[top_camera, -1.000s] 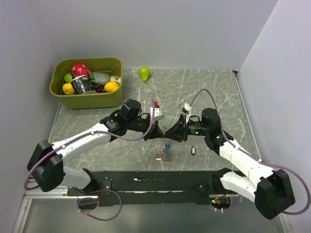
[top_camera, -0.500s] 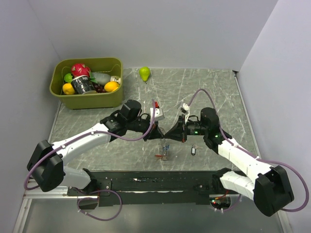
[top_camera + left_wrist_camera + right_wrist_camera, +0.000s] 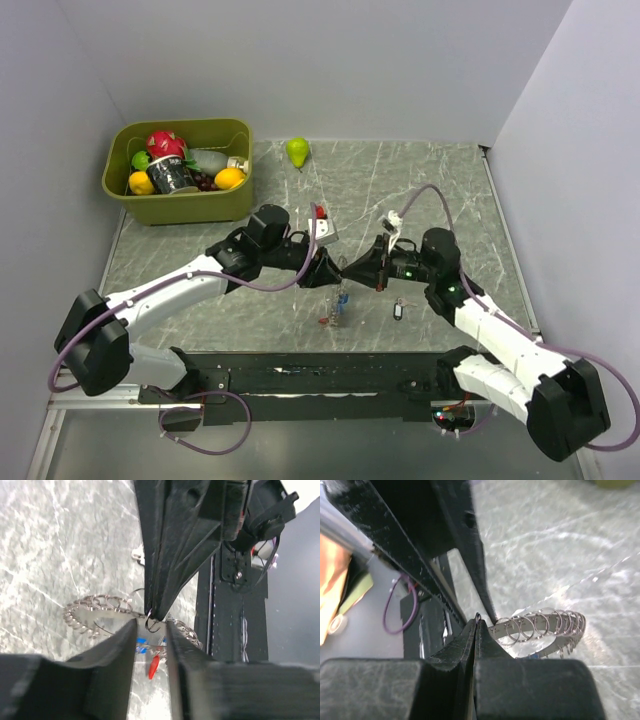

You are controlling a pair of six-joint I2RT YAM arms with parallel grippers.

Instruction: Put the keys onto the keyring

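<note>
Claws tip to tip, high over the surface (image 3: pixel 430 190).
Top: left claw (image 3: pixel 328 272) and right claw (image 3: pixel 348 272) meet above the keys (image 3: pixel 335 312), a blurred clump there. Left wrist: left fingers apart, nothing visibly between them; they hide part of the keyring (image 3: pixel 80 616). Right wrist: right claw pinched closed on a small wire loop (image 3: pixel 477 616); can't tell which key it belongs to.

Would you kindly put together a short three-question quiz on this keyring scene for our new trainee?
1. True or false: the pear sits inside the green bin.
2. Which gripper is shut on the small wire ring: A left, B right?
3. Fill in: the dark-tagged key lies on the ___ arm's side of the coloured-tag keys.
Key: 1 false, the pear lies on the table; 2 B, the right gripper; 3 right.
</note>
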